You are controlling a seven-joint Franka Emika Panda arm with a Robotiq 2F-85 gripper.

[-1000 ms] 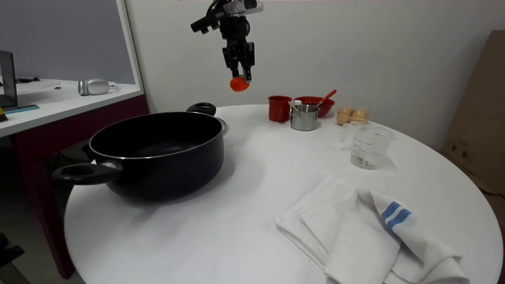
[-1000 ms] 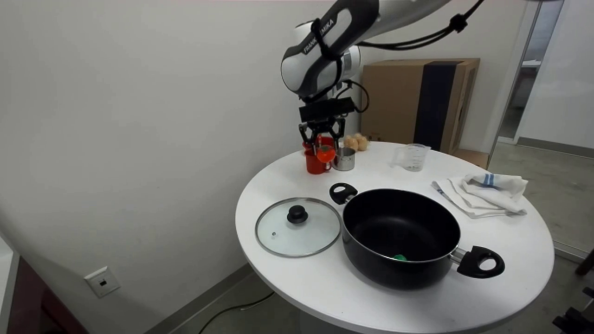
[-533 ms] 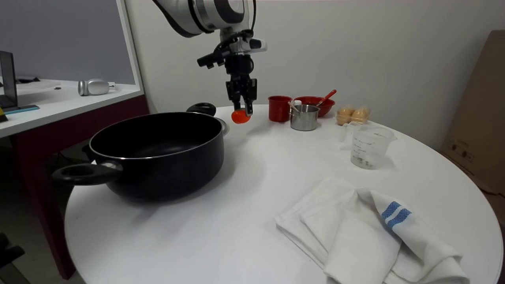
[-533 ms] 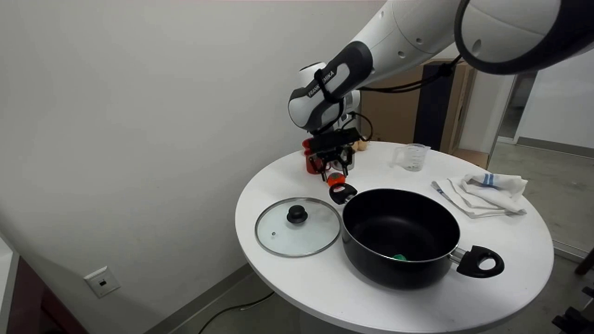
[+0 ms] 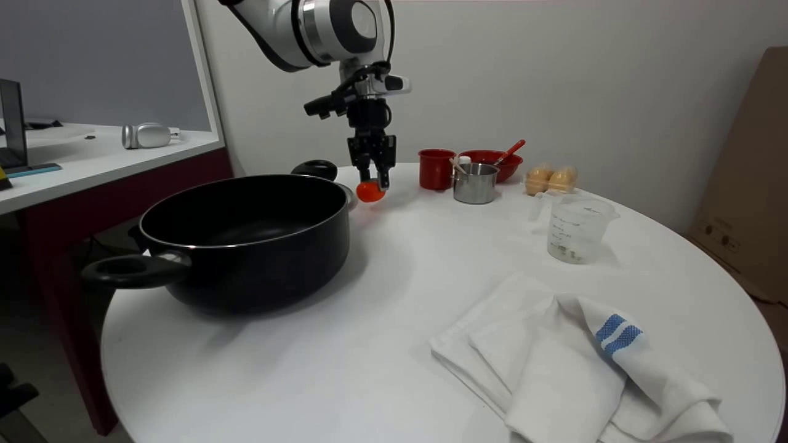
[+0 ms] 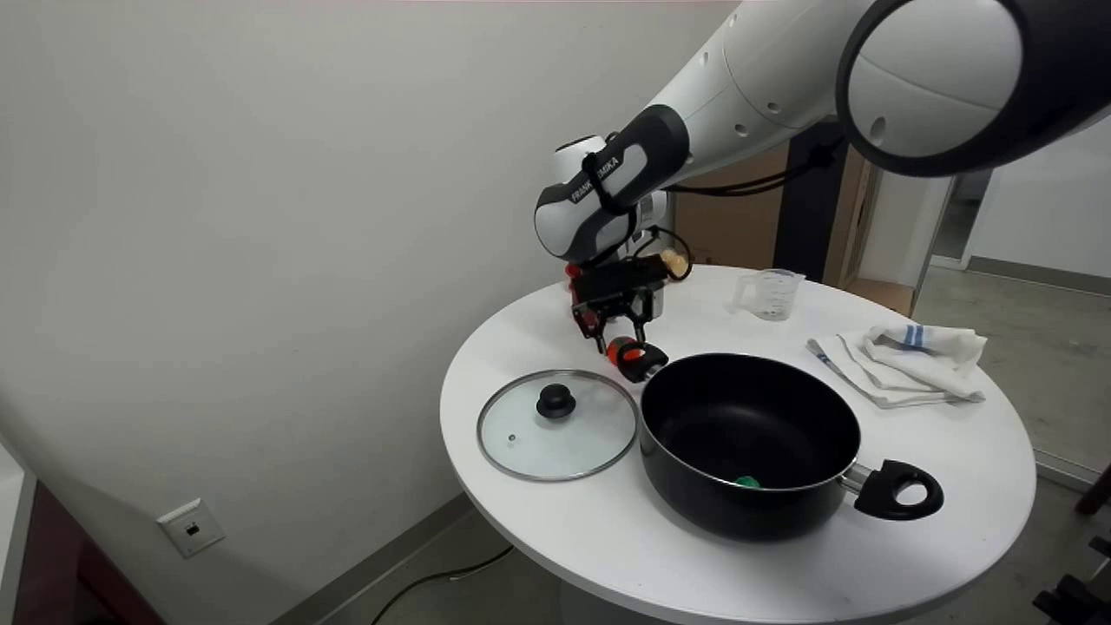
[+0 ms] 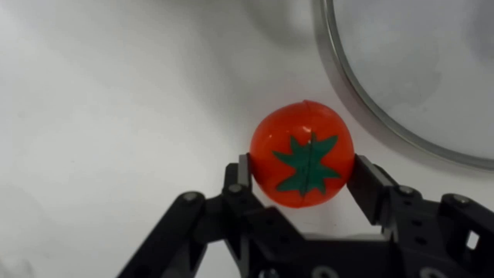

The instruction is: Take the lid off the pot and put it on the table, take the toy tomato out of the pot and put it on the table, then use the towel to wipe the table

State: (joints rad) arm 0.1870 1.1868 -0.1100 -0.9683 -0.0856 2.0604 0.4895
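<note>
From where I stood the toy tomato (image 7: 302, 154) looked an easy thing to handle: light, I judged, probably hollow plastic, stiff enough to keep its shape under a modest squeeze. Its shine made me think it could slip, and being round it might well roll once let go. A drop from so low would hardly hurt it, though the seam over its top seemed the likeliest weak spot. The sensible hold was at its widest part, on opposite sides, and that was just where the jaws had it: they were grasping the toy tomato, one on each flank, pressing across the seam and so, I guessed, pushing it closed rather than prying it apart.

It was held low at the table (image 5: 308, 369), near the pot (image 6: 720, 512) and close to the rim of the lid (image 6: 555, 434), yet apart from it. Whether its underside met the table I could not tell.

As for looks, it was a bright orange-red, nearly round and glossy, with small white glints; a flat, dark green star of pointed leaves spread over its top, and the thin dark seam ran through the star's middle.
</note>
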